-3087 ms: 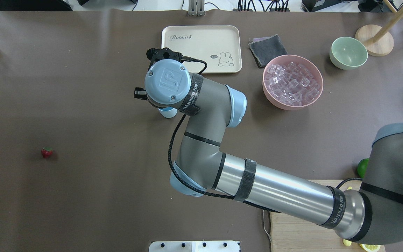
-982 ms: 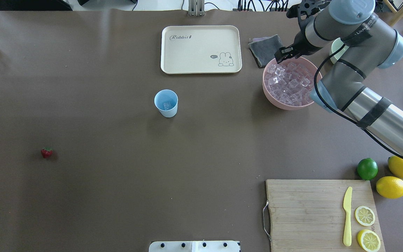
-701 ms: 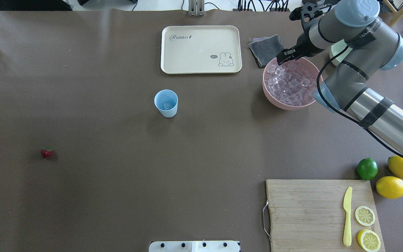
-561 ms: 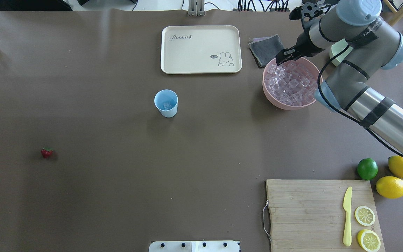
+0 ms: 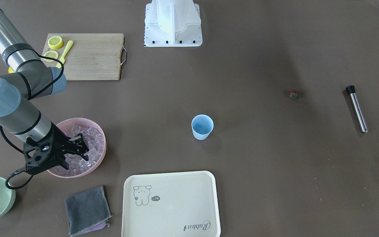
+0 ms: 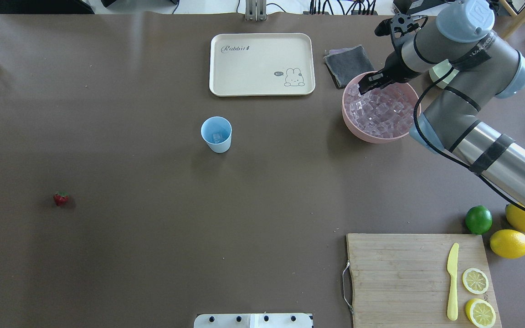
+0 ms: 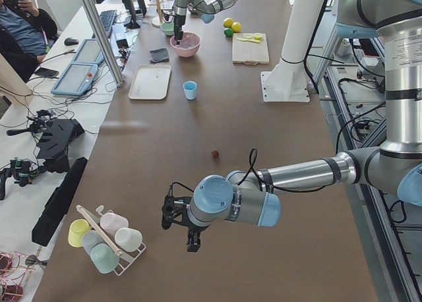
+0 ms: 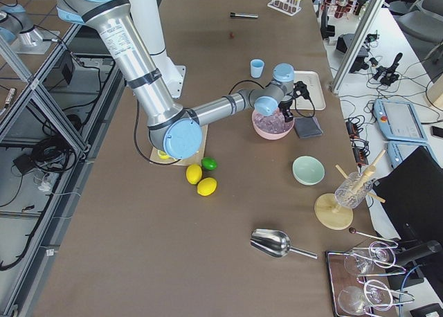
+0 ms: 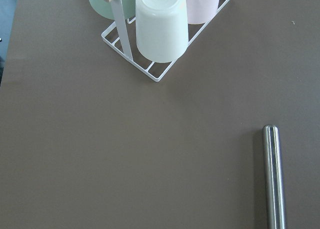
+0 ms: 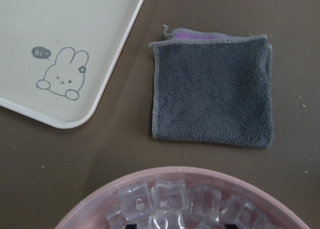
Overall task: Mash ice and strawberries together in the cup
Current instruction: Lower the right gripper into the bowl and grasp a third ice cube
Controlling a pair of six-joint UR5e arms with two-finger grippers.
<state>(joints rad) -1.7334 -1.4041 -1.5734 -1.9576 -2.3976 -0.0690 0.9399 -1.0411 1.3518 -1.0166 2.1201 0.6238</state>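
pink bowl (image 6: 353,129): right hand (image 6: 372,84) just dipped into the ice (image 6: 381,114), spread apart, empty. another cube for the cup (image 6: 216,134), i guess.

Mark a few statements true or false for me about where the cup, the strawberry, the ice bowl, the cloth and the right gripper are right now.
1. The cup stands upright on the table. True.
2. The strawberry sits inside the cup. False: it lies on the bare table, well away from the cup.
3. The right gripper is at the pink bowl of ice. True.
4. The grey cloth lies on the tray. False: it lies on the table, between the tray and the pink bowl.
5. The yellow knife lies on the cutting board. True.
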